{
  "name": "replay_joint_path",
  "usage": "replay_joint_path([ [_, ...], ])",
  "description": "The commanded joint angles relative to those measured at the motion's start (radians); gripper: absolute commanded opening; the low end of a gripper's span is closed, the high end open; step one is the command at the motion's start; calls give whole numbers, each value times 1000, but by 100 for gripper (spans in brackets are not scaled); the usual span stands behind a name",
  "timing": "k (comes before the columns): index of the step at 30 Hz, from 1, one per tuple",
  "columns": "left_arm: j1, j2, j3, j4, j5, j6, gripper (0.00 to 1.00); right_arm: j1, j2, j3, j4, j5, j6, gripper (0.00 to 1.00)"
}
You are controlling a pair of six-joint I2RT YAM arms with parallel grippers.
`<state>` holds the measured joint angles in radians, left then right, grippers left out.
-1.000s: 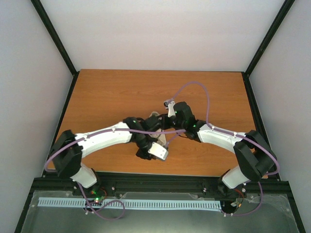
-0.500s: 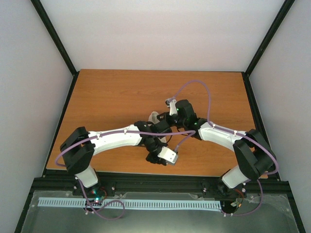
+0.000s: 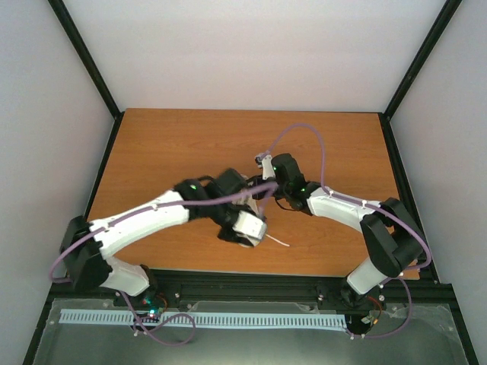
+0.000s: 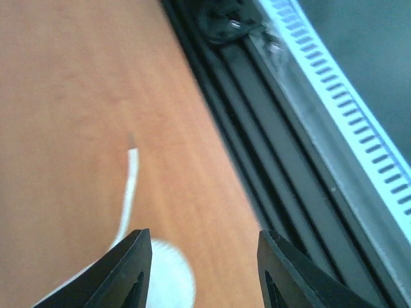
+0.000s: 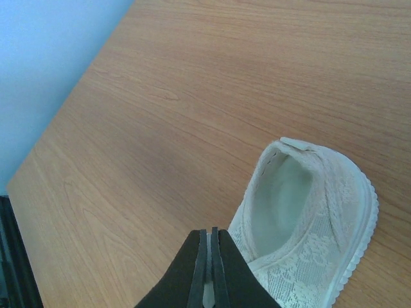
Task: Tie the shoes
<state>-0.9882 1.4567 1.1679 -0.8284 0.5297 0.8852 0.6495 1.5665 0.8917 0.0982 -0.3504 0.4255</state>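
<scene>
The cream lace-patterned sneaker (image 5: 308,224) lies on the wooden table, its opening facing up, just right of my right gripper (image 5: 209,234). That gripper is shut on a thin white lace (image 5: 209,292) pinched between its pads. My left gripper (image 4: 204,237) is open and hovers well above the table near the front edge. A loose white lace end (image 4: 130,186) lies on the wood ahead of it, and a blurred white patch (image 4: 168,279) sits beside its left finger. In the top view both arms meet at the table's middle and hide the shoe; the lace end (image 3: 278,242) lies right of the left gripper (image 3: 247,237).
The black front rail (image 4: 276,160) and a white slotted strip (image 4: 359,122) run close to the right of the left gripper. Purple cables (image 3: 304,133) loop over the right arm. Grey walls enclose the table (image 3: 167,144) on three sides.
My left arm swung its base link out to the left and its gripper rose. A lace end now lies exposed on the table. My right gripper barely moved.
</scene>
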Motion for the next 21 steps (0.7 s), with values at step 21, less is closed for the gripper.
replay_joint_path([
  [21,494,186,-103,393,164,23,65,-5,38,36,66,-94,43,3],
])
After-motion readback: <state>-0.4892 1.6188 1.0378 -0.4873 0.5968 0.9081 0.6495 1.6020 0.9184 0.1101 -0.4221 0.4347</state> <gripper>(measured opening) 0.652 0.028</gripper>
